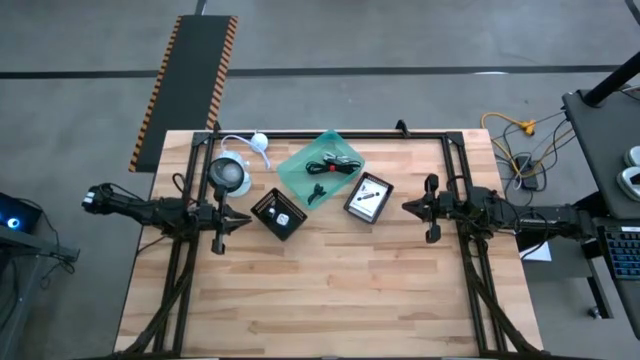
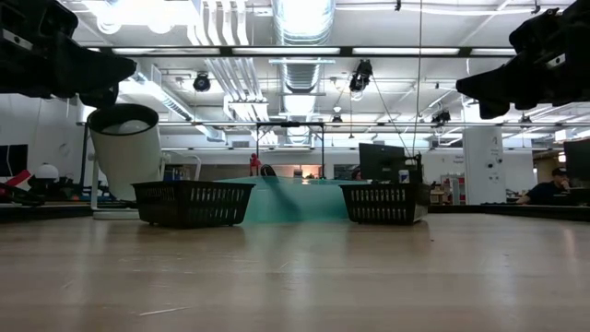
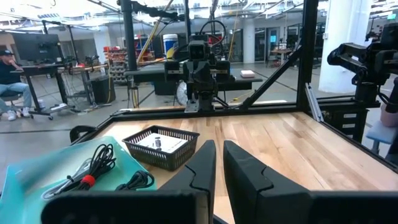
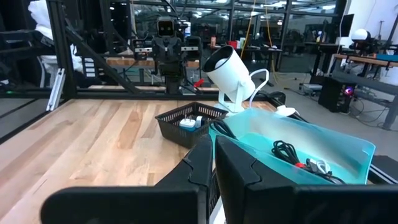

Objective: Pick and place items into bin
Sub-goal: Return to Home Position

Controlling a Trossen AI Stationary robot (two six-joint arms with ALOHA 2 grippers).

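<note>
Front of the table (image 1: 330,290) is showing bare wood; no loose items are lying there.

Mid-table: both arms are hovering above the surface, facing each other. Left gripper (image 1: 222,216) is holding its fingers (image 3: 199,163) nearly together, a thin gap showing, nothing between them. Right gripper (image 1: 428,209) is likewise carrying nothing, fingers (image 4: 200,158) nearly closed.

Farther back: two black mesh baskets are sitting either side of the teal bin (image 1: 322,166). The left basket (image 1: 279,214) is holding a small white item; the right basket (image 1: 368,197) is holding a white card with a small dark piece. The bin is already holding a coiled black cable with a red band (image 1: 334,166) and another small black cable (image 1: 316,192).

Behind the left gripper a white lamp (image 1: 230,174) is standing.

Judgement: cables are lying binned; basket contents are remaining outside the bin.
</note>
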